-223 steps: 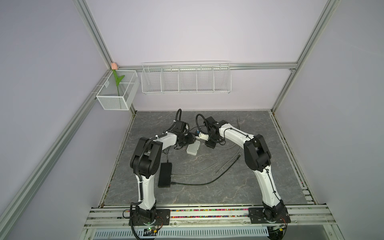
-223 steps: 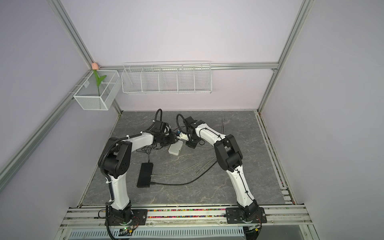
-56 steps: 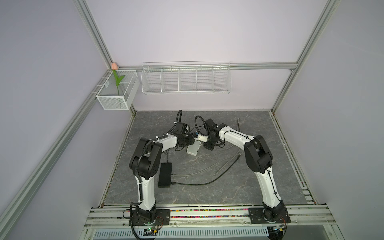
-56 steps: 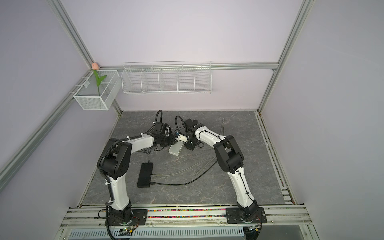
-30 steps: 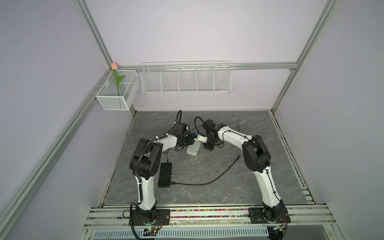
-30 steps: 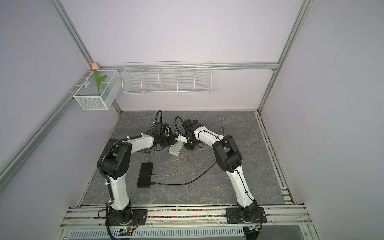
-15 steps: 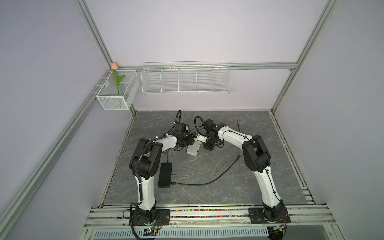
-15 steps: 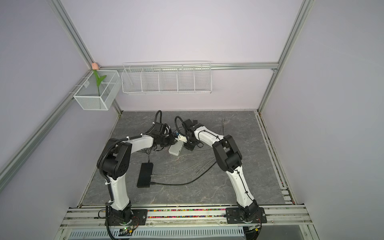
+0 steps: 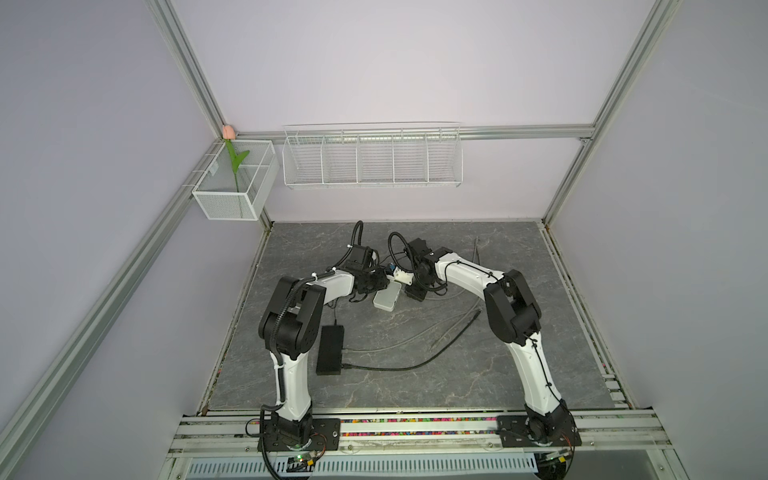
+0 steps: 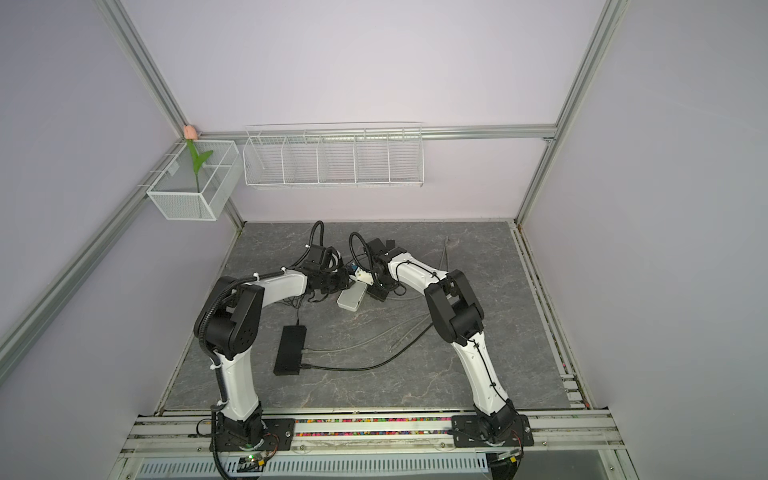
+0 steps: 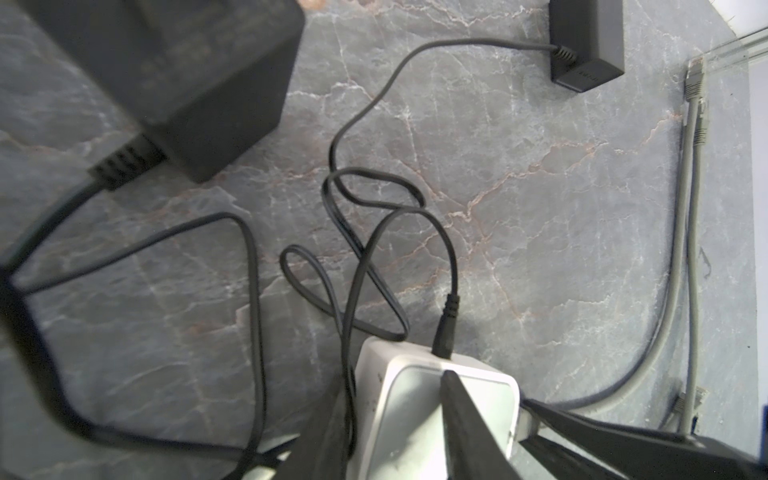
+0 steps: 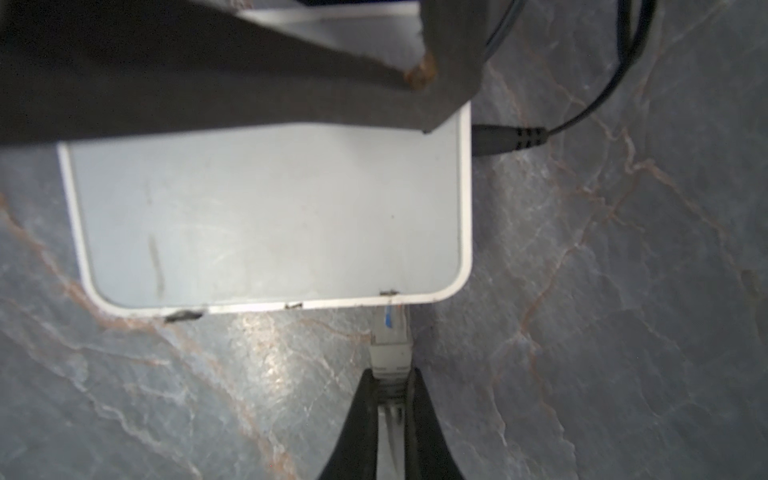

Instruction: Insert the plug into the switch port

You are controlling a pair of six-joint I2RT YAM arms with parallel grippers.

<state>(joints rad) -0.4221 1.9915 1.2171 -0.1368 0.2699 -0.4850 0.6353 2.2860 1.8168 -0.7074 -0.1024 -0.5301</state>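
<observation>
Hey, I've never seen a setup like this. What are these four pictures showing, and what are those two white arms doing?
These are two robot arms, the left arm and the right arm, bolted at the near edge of a grey table. Two pictures look down from one overhead camera pair; the two close-ups come from cameras on the arms' wrists. On the table lie a white switch, a black power brick and cables. The left gripper clamps the switch. The right gripper pinches a grey plug, its tip at the switch's edge; whether it is fully in, I cannot tell.
</observation>
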